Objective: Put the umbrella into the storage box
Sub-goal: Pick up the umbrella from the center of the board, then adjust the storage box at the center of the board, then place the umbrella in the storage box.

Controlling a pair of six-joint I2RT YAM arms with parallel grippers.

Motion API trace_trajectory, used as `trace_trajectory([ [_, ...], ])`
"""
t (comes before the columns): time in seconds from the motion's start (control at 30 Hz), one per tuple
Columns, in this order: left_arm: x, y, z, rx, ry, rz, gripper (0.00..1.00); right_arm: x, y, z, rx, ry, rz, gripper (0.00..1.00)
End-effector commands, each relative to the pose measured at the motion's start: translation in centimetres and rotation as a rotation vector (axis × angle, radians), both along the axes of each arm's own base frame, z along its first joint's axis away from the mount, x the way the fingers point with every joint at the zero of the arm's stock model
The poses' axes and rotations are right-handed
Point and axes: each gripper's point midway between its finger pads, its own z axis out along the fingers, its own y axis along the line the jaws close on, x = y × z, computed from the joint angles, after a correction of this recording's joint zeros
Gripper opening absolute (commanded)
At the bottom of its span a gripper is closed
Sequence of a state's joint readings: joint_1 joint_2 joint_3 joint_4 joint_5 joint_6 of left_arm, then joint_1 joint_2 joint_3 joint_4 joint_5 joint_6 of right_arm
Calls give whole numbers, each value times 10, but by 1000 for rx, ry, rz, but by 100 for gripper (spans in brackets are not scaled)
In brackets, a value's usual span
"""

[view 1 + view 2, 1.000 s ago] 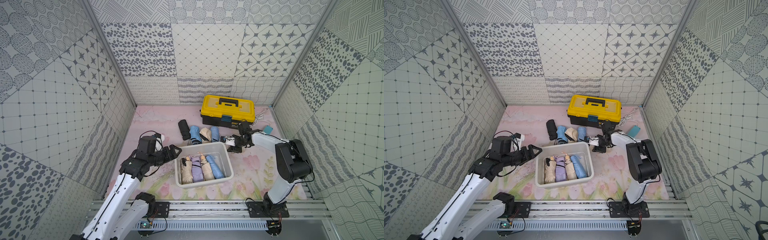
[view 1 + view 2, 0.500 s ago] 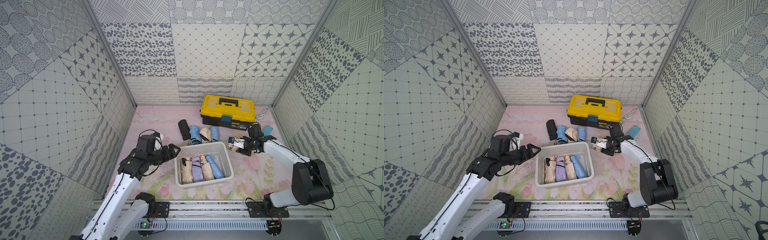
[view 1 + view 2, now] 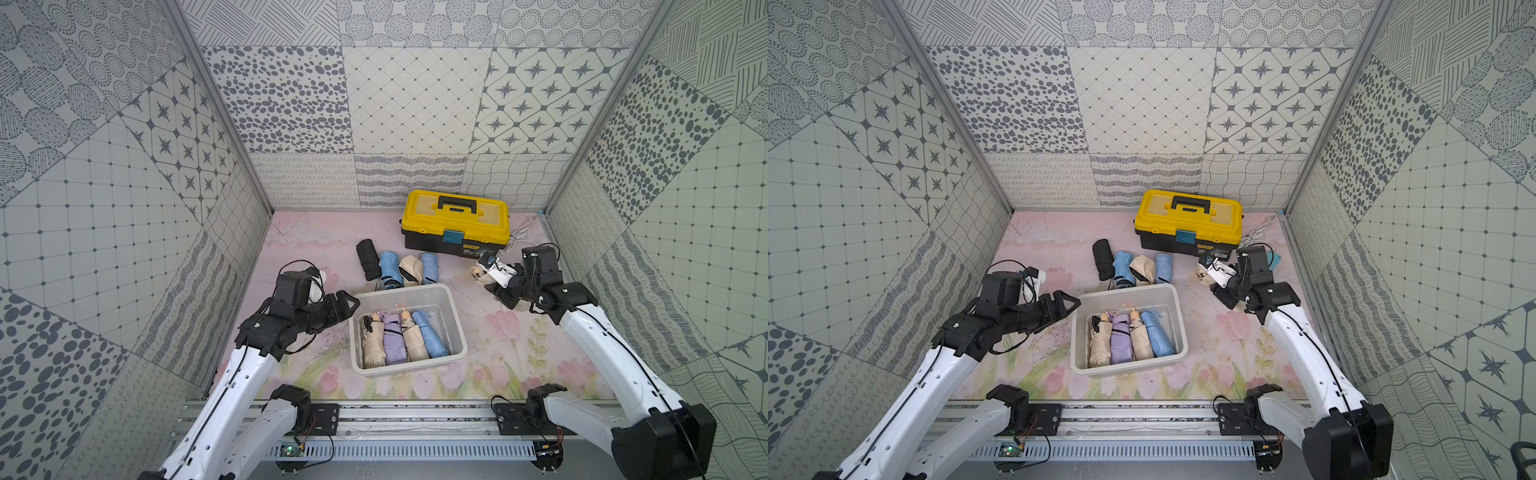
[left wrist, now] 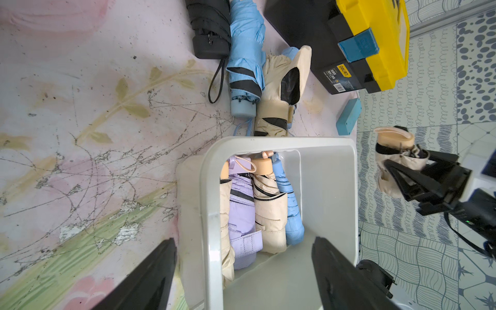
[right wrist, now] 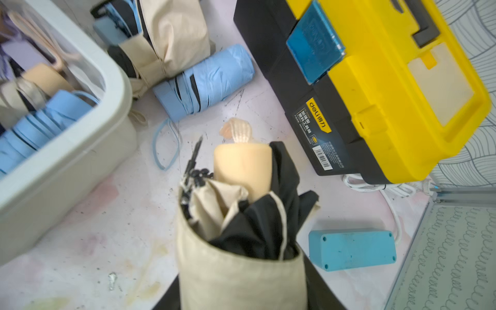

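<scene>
The right gripper [image 4: 398,178] is closed around a beige umbrella [image 5: 236,257], held above the floor near the toolbox [image 3: 455,216], so carrying seems in hand: next, bring it over the storage box [image 3: 405,291] free side and release, while the left gripper [image 3: 348,302] hangs open at its rim.

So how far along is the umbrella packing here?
Done: four umbrellas lie in the storage box. In hand: the right gripper holds a beige umbrella lifted beside the toolbox, not yet over the box. Remaining: four more umbrellas on the mat behind the box. The left gripper is open.
</scene>
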State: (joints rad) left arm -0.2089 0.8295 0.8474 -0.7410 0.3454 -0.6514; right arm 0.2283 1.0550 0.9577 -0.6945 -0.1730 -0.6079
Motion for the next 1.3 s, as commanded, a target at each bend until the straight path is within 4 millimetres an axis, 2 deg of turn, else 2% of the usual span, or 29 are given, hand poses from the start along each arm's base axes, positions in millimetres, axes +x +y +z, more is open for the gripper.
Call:
trace_trajectory([
  [0.0,-13,-4,-11,-24,69,-19,82,-8,14,32,202,28,-122,20],
  [0.1,-20,-4,-19,-23,121,-16,77,-22,32,37,280,90,-149,18],
  [0.27,-32,-2,-32,37,191,-41,72,-46,86,54,487,181,-131,15],
  [0.4,-35,-6,-40,48,216,-63,69,-56,127,67,642,240,-150,13],
  [0.63,-40,-19,-51,39,235,-86,51,-63,187,85,860,371,-287,10],
  [0.77,-44,-24,-53,27,245,-94,41,-66,221,76,987,521,-379,10],
  [0.87,-46,-25,-56,32,249,-88,35,-68,241,72,1041,565,-418,10],
  [1.0,-42,-31,-52,-6,226,-70,26,-67,251,60,1074,564,-500,11],
  [1.27,-38,-47,-42,-4,211,-49,19,-76,270,28,1031,599,-547,12],
])
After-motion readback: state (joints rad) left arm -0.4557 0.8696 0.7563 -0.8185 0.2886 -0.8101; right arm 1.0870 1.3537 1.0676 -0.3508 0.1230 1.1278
